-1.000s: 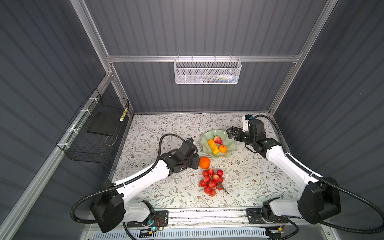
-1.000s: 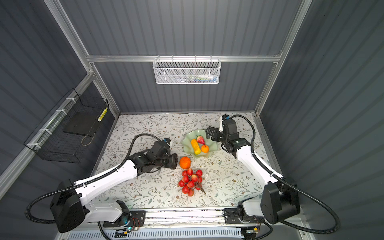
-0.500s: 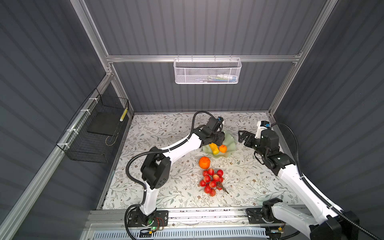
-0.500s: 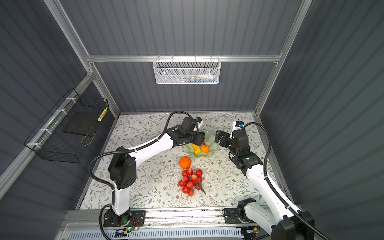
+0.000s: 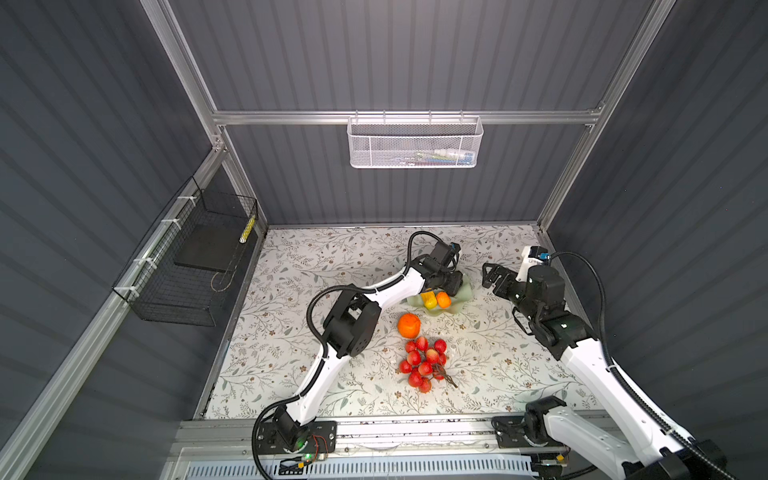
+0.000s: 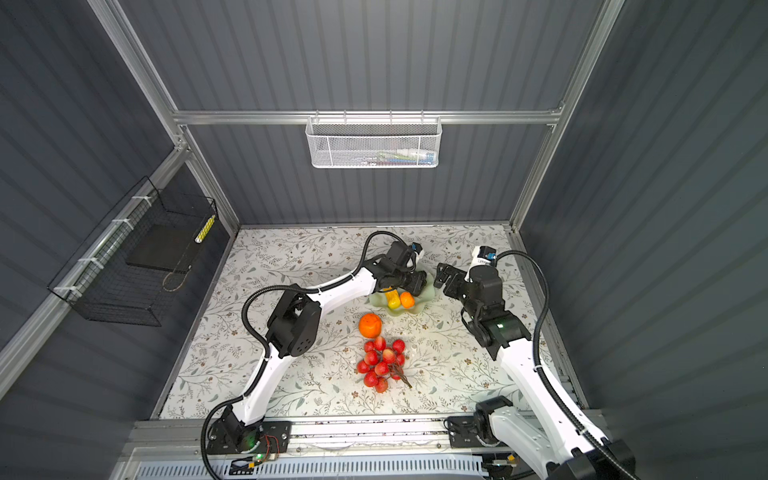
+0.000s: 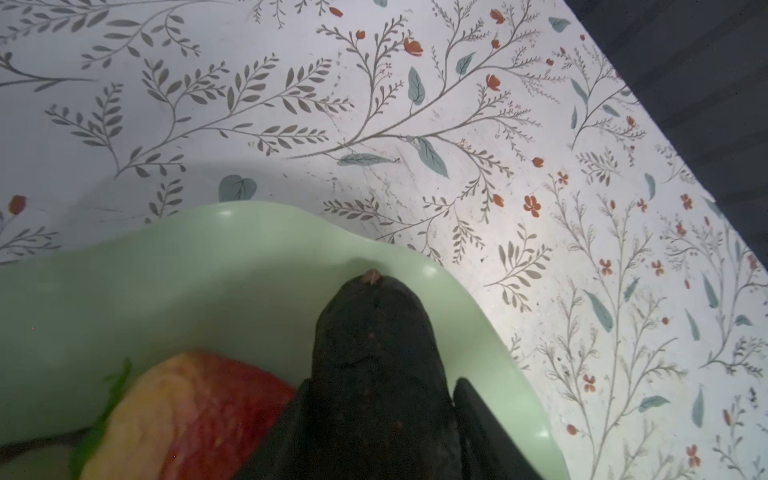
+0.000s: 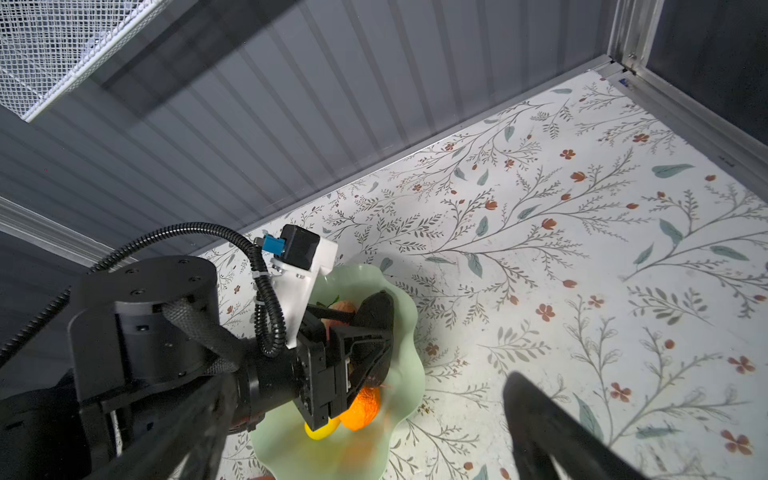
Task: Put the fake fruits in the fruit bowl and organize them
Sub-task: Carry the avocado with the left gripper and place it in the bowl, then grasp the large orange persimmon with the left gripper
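I see the flowered table (image 5: 291, 332) and, far and a little right of centre, the fruit bowl (image 7: 166, 270). My left gripper (image 5: 454, 283) reaches over the bowl. Its jaws stand on either side of the avocado (image 7: 374, 332), whose tip lies against the bowl's inner wall. A thin gap shows at one finger, so I cannot tell if the grip holds. My right gripper (image 5: 489, 276) hovers just right of the bowl, spread wide and empty. The berry cluster (image 5: 424, 363) lies on the table nearer to me, with the large orange (image 5: 409, 325) between it and the bowl. Inside the bowl are the yellow corn-like piece (image 5: 428, 300), the small orange (image 5: 443, 299) and the peach (image 7: 216, 407).
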